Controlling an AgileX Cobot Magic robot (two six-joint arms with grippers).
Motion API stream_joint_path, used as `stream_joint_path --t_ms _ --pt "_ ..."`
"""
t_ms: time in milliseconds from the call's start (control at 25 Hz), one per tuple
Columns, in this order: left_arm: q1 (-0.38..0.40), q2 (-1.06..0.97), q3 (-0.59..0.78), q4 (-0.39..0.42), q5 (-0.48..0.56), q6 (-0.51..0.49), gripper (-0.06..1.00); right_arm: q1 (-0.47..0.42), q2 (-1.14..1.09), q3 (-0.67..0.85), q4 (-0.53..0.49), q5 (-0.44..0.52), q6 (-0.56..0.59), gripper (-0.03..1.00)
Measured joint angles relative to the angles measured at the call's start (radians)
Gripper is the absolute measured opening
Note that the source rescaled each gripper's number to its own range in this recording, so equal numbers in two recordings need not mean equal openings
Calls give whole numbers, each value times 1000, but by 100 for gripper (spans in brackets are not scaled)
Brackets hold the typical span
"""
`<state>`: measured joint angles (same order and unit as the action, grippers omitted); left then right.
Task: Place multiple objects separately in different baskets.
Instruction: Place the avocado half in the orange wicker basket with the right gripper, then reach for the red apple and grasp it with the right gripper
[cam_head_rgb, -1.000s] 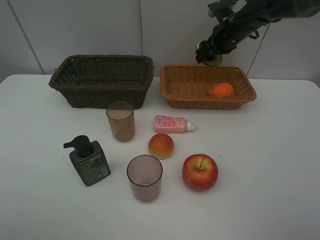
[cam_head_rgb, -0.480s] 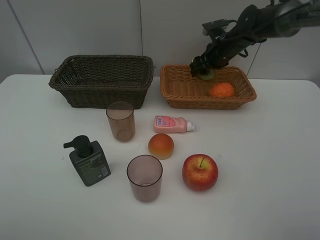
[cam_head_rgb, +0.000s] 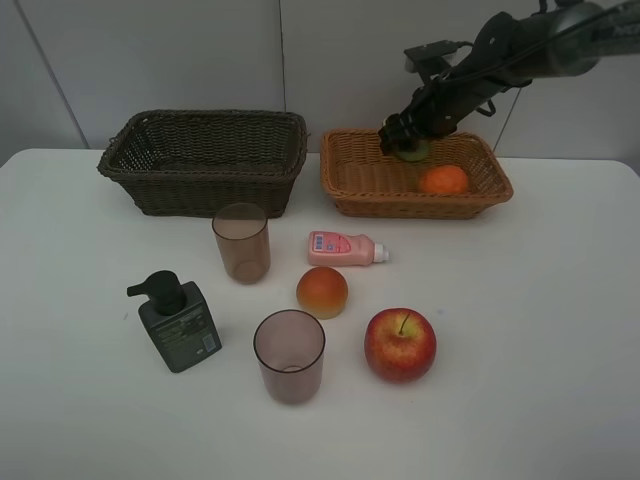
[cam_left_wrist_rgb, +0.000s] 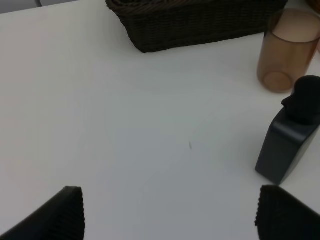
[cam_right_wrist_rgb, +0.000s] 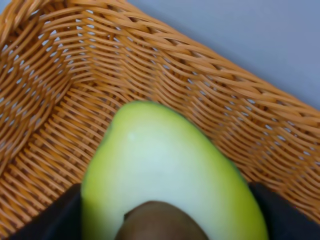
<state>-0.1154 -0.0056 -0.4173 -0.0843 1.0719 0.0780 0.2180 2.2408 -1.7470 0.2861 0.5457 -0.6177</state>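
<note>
My right gripper (cam_head_rgb: 405, 142) is shut on the avocado half (cam_head_rgb: 413, 151) and holds it low inside the light orange-tan basket (cam_head_rgb: 355, 185), beside the tangerine (cam_head_rgb: 443, 180). The right wrist view shows the avocado half (cam_right_wrist_rgb: 165, 175) between the dark fingers, close over the basket's weave (cam_right_wrist_rgb: 60, 100). The dark brown basket (cam_head_rgb: 205, 160) stands to the left. On the table lie the pink bottle (cam_head_rgb: 345, 248), the peach-coloured fruit (cam_head_rgb: 322, 291), the red apple (cam_head_rgb: 400, 344), two brownish-pink cups (cam_head_rgb: 241, 241) (cam_head_rgb: 289, 355) and the dark green pump bottle (cam_head_rgb: 177, 322). My left gripper (cam_left_wrist_rgb: 170, 215) is open above bare table.
The white table (cam_head_rgb: 540, 330) ends at a pale wall behind the baskets. In the left wrist view the pump bottle (cam_left_wrist_rgb: 290, 145), one cup (cam_left_wrist_rgb: 287, 50) and the dark basket (cam_left_wrist_rgb: 195, 20) lie ahead of the open fingers.
My right gripper came down with the avocado half from above the tan basket's back rim into the basket. Since half a second ago it has hardly moved.
</note>
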Motion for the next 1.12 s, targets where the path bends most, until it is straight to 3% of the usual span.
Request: stream_joint_path --t_ms 80,200,600,1120 --pt "0 0 0 0 0 0 93 0 0 0 0 0 0 39" --pt "0 0 0 0 0 0 93 0 0 0 0 0 0 57" --pt "0 0 0 0 0 0 93 0 0 0 1 7 0 66" --pt "0 0 0 0 0 0 93 0 -21 0 2 46 1 97"
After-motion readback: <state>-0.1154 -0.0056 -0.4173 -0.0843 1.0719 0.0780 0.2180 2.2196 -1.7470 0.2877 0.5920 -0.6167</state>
